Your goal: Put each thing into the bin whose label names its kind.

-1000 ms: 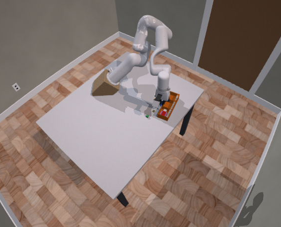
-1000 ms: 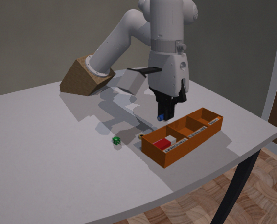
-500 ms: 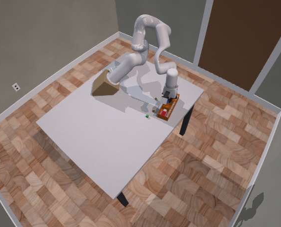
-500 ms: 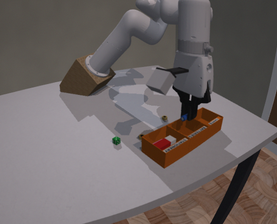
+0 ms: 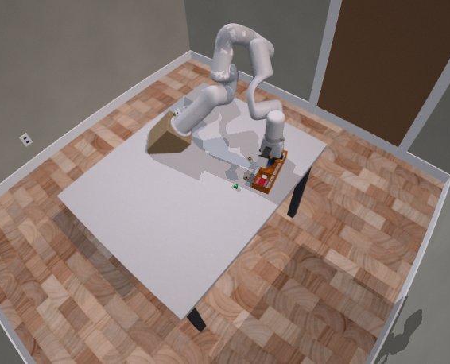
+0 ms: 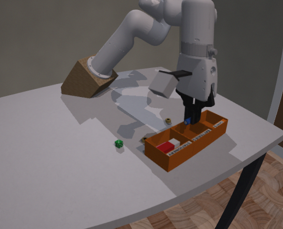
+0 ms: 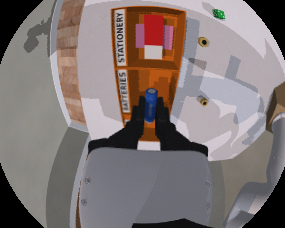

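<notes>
Rounded, glossy white arm [image 5: 261, 60] [image 6: 197, 25]; grey collar [image 6: 194, 49]; black-fingered claw [image 5: 276, 160] [image 6: 192, 121] [image 7: 150, 111]; small screws on grey housing [image 7: 145, 180].

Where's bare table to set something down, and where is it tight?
Bare: the broad stretch between the die and the wooden base. Crowded: beside the bins, with two nuts and the gripper above.

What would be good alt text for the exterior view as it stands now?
A robot gripper holds a blue battery over the middle, BATTERIES section of an orange three-part bin. A red-and-white block lies in the STATIONERY section. On the table are a green die and two small brass-coloured pieces.
</notes>
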`<act>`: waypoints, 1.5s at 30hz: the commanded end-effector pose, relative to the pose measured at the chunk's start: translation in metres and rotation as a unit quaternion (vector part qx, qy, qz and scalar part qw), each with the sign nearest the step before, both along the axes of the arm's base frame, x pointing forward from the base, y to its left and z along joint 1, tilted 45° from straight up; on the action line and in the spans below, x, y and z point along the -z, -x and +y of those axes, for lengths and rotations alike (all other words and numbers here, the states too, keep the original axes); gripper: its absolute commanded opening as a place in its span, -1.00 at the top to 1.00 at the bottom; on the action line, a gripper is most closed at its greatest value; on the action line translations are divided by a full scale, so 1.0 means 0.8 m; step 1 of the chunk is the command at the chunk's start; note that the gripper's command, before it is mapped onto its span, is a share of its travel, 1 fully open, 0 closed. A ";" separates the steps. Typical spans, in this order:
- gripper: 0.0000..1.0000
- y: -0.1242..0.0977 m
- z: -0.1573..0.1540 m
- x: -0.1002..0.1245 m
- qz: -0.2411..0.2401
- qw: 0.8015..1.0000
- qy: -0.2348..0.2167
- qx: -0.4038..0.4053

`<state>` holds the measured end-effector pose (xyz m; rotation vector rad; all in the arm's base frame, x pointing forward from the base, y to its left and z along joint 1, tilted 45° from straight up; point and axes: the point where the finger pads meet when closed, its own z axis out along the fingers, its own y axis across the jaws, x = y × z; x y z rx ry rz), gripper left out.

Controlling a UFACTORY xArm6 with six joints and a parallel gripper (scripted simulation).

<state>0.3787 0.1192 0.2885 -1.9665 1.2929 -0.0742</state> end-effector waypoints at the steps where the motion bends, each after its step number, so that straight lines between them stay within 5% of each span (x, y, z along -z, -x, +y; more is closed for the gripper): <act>1: 1.00 -0.004 0.005 0.005 -0.001 1.000 0.000 0.000; 36: 1.00 -0.026 0.033 0.042 -0.001 1.000 0.000 0.000; 37: 0.44 -0.026 0.033 0.042 -0.001 1.000 0.000 0.000; 45: 0.44 -0.026 0.033 0.042 -0.001 1.000 0.000 0.000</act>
